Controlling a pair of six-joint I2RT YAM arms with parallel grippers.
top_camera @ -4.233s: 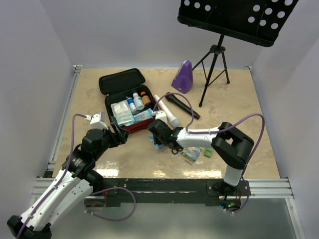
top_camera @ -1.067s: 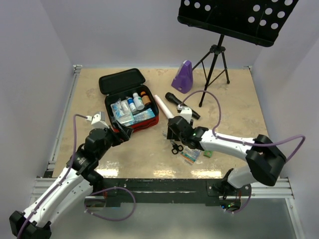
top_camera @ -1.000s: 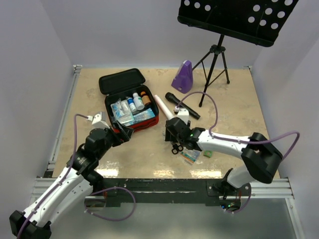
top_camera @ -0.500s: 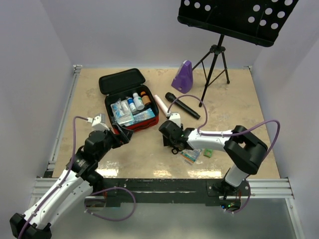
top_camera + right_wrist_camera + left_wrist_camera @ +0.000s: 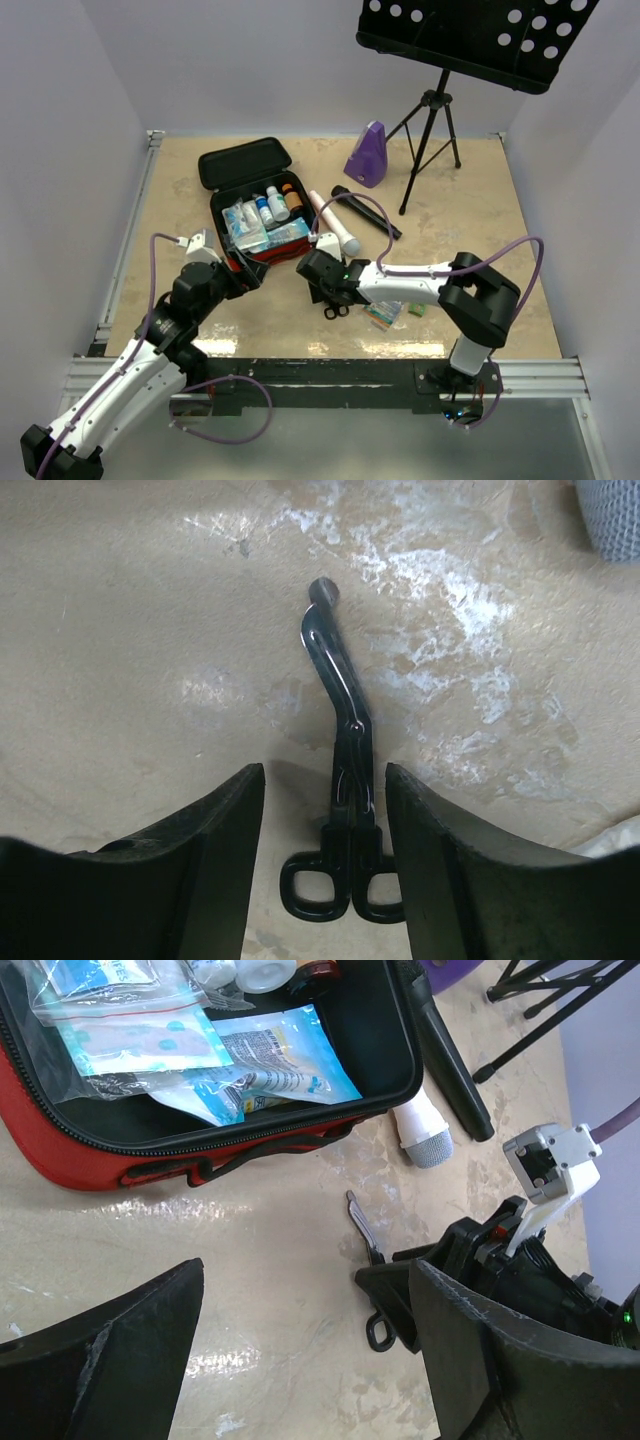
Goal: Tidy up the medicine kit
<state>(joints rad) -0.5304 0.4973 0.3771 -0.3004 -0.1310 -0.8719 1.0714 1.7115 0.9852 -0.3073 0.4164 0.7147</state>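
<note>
Plainly the medicine kit [image 5: 244, 163] lies open on the bench, lid thrown back on its far side. Its red front wall faces the arms, and its black-lined tray is crowded with small bottles, clear bags and blue printed packets. It looks soft-sided, so I judge it would slide if nudged.

Just off the kit's front right corner, apart from the wall, lie black scissors [image 5: 347, 742], flat on the bench. This is the piece the next move turns on. Their bent blade tip points back toward the kit and the finger loops point away from it, toward the right wrist.

The right gripper [image 5: 322, 780] is low over them, its jaws parted and standing one on each side of the shank with bench showing in both gaps, so nothing is gripped. The long axis of the scissors runs in line with the fingers, so a squeeze would take them across the narrow width, just ahead of the loops. From there the kit is a short carry past the blade tip.

The left gripper [image 5: 300, 1300] hangs by the kit's front wall, jaws spread wide and empty. It is nearer the kit, the right arm nearer the scissors.

A grey-headed microphone [image 5: 425, 1136] lies off the kit's right side.
</note>
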